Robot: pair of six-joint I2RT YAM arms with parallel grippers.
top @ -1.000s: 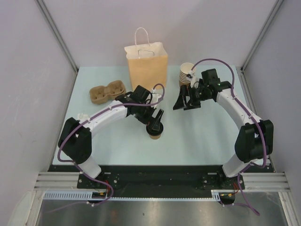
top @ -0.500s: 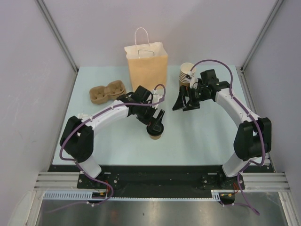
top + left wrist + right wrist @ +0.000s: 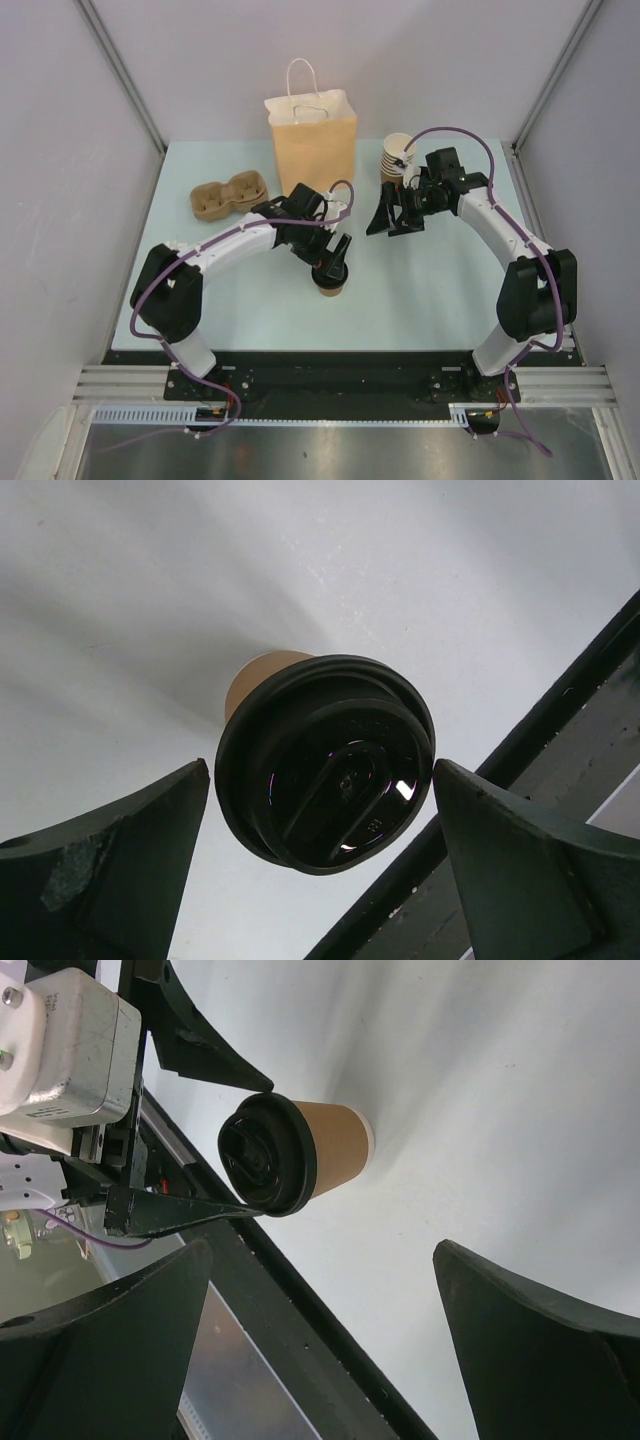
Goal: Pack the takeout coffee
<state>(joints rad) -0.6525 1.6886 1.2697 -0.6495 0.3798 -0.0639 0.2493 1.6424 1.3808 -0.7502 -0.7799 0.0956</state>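
**Top external view.** The takeout coffee stands upright on the pale bench, just below the centre of the frame. The left pincer hangs directly over it with its jaws spread wide, one on each side of the black lid. The right pincer, right of centre, is equally wide open and holds nothing. Behind, at the upper centre, we see a paper bag standing upright. A stack of lidless cups is to its right and a moulded cup carrier to its left.

**Left wrist view.** The coffee's lid fills the middle of the frame, between the two dark fingers at the lower corners. The jaws are fully apart. We cannot tell whether either tip touches the lid's rim, and no grip is evident.

**Right wrist view.** The coffee appears at the upper left, on the bench. The left pincer's fingers flank its lid. The right pincer's own fingers stand far apart at the lower corners, with only bare bench between them.
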